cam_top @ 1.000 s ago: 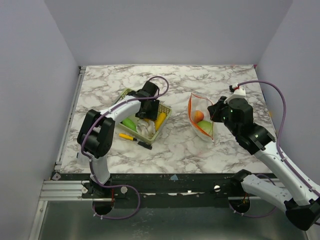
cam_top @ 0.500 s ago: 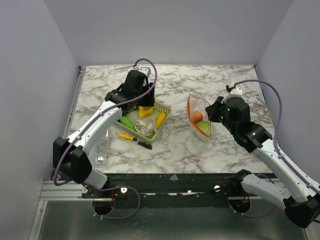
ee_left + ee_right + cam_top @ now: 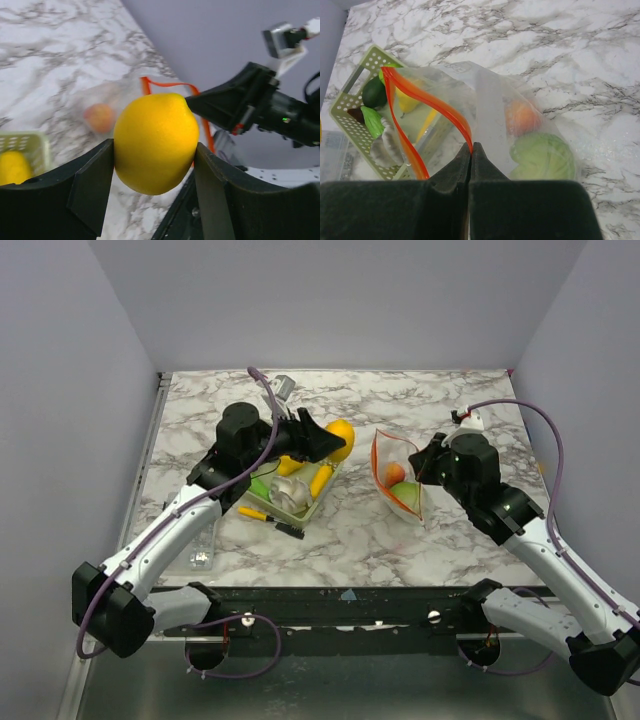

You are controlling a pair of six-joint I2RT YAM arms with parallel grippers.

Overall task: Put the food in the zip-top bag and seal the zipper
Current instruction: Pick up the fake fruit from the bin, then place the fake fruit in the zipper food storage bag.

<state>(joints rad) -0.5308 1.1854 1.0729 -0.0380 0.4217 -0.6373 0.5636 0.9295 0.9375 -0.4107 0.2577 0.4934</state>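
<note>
My left gripper (image 3: 335, 440) is shut on a yellow toy lemon (image 3: 341, 436), held in the air between the basket and the bag; it fills the left wrist view (image 3: 156, 142). The clear zip-top bag (image 3: 403, 483) stands open, mouth toward the left. My right gripper (image 3: 424, 468) is shut on its orange-red zipper (image 3: 431, 102) and holds the rim up. Inside the bag lie an orange fruit (image 3: 522, 117) and a light green piece (image 3: 542, 155). More food stays in the pale green basket (image 3: 326, 455): a yellow piece (image 3: 320, 480), green pieces and a whitish piece.
A yellow-and-black brush (image 3: 270, 519) lies on the marble table in front of the basket. A clear flat object (image 3: 203, 540) lies near the left front. Grey walls close the left, back and right sides.
My left gripper lifted the lemon out of the basket and carried it right, toward the bag's mouth. My right gripper kept its hold on the zipper, almost still.
</note>
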